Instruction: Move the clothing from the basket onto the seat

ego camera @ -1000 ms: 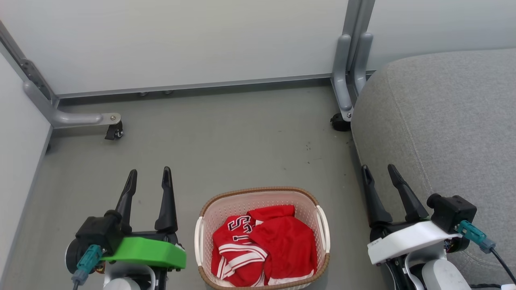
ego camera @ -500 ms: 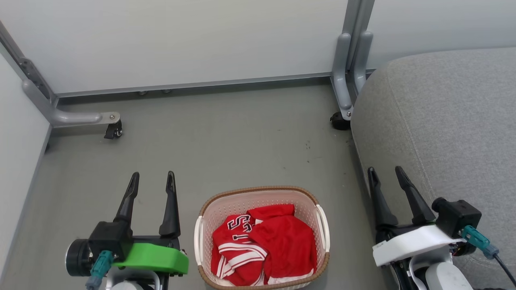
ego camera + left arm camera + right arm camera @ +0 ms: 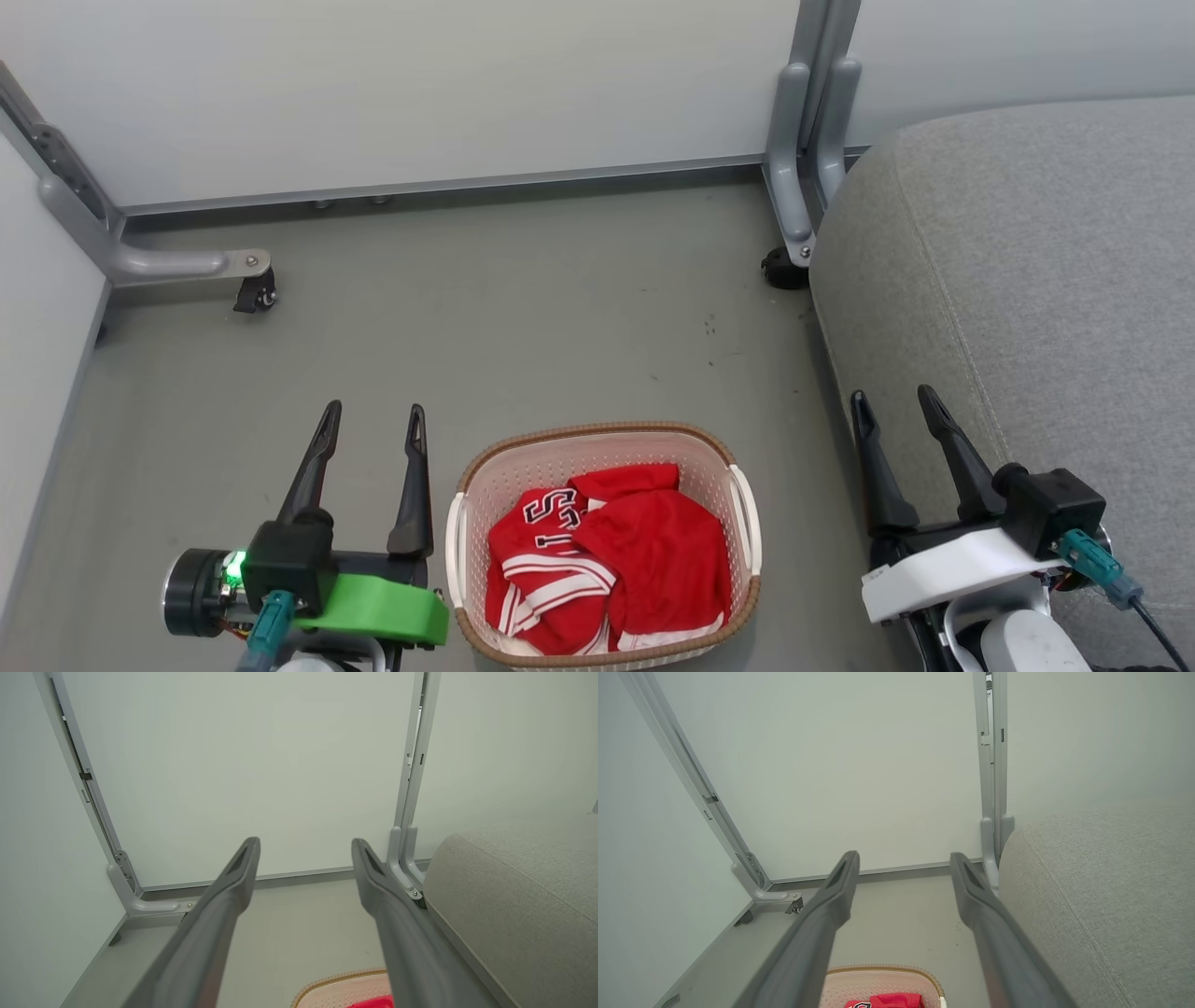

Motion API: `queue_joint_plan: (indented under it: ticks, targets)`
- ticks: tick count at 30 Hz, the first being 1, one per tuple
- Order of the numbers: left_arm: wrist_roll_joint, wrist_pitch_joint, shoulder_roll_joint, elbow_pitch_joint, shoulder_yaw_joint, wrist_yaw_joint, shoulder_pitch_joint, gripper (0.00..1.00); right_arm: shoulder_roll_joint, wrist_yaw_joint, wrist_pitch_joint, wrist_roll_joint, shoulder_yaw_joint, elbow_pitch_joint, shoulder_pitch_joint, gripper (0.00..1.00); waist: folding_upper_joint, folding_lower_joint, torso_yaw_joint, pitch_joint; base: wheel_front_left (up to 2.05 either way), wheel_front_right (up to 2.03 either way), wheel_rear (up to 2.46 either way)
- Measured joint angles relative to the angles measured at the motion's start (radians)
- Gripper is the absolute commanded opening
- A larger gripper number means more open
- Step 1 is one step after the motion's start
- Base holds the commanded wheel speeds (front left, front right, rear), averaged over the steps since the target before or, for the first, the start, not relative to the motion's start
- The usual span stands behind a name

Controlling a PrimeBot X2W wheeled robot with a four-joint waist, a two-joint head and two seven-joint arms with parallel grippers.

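- Head view: clothing (image 3: 616,560) lies bunched in the basket (image 3: 597,431), bottom centre of frame. The seat (image 3: 1027,280) takes up the right side, w/ no garment on the part shown.
- L gripper (image 3: 373,411) is lower left, jaws apart, holding nothing, just beside the basket's left handle. R gripper (image 3: 892,397) is lower right, jaws apart, also holding nothing, against the seat's near edge.
- Risk: the basket looks light and nothing pins it. A pull on tangled cloth could lift or tip it.
- Risk: the garments overlap, so one pinch may drag both out. A loose one could then drop on the floor (image 3: 513,308) between basket and seat.
- Risk: the L gripper is close to the rim. A careless swing inward could hit the handle and shove the basket.
- Left wrist view: L gripper (image 3: 306,844) jaws wide, aimed at the wall. Basket (image 3: 341,977) and a sliver of clothing (image 3: 373,1004) sit at the bottom edge. Risk: the target is barely in frame, so a reach could go in poorly aimed.
- Right wrist view: R gripper (image 3: 904,858) jaws apart, basket (image 3: 878,970) and clothing (image 3: 887,1001) bottom centre, seat (image 3: 1087,896) at right. Risk: the right finger is near the seat's side, and turning toward the basket could snag the fabric.
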Motion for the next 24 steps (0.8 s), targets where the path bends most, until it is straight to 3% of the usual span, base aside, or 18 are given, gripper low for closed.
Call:
queue_joint_plan:
  ticks: [11, 24]
  targets:
    - [0.066, -0.019, -0.014, 0.046, -0.004, -0.017, -0.005, 1.00, 0.000, 0.000, -0.017, -0.069, -0.017, -0.007, -0.014, 1.00, 0.0000, 0.0000, -0.002, 0.057, 0.00, 0.00, 0.00]
    - [0.082, -0.025, -0.026, 0.317, -0.097, -0.072, -0.214, 1.00, -0.001, 0.000, -0.023, -0.113, -0.142, -0.054, -0.131, 1.00, 0.0000, 0.0000, 0.003, 0.261, 0.00, 0.00, 0.00]
